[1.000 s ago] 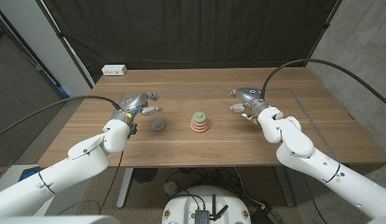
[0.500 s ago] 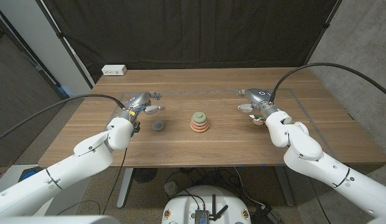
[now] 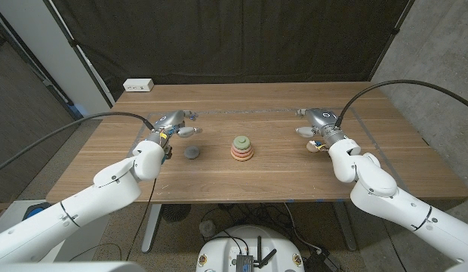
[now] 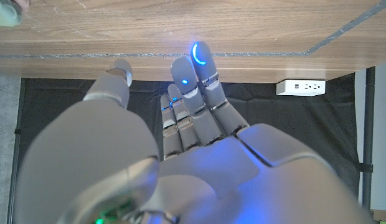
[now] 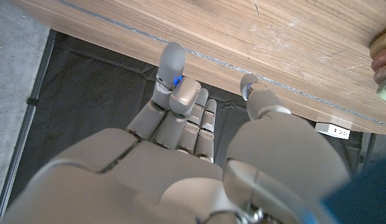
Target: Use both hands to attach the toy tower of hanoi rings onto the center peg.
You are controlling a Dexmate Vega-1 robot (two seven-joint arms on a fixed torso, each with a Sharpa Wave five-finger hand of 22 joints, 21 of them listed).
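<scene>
The stack of rings (image 3: 243,147) stands at the table's middle, wide pinkish-orange rings below and a small green one on top; the peg itself is hidden. Its edge shows in the right wrist view as the stack (image 5: 383,68). A lone grey ring (image 3: 192,153) lies flat on the wood just left of the stack. My left hand (image 3: 173,122) hovers behind and to the left of the grey ring, fingers extended and holding nothing. My right hand (image 3: 317,121) is well to the right of the stack, fingers also straight and apart, with nothing in it.
A white power strip (image 3: 138,85) lies at the table's back left corner. A thin taped line (image 3: 241,111) marks a rectangle on the wooden table (image 3: 241,181). A dark curtain hangs behind. Each arm's cable arcs above the table's sides.
My right hand has drawn away from the stack toward the right. My left hand has shifted slightly toward the back. The rings have not moved.
</scene>
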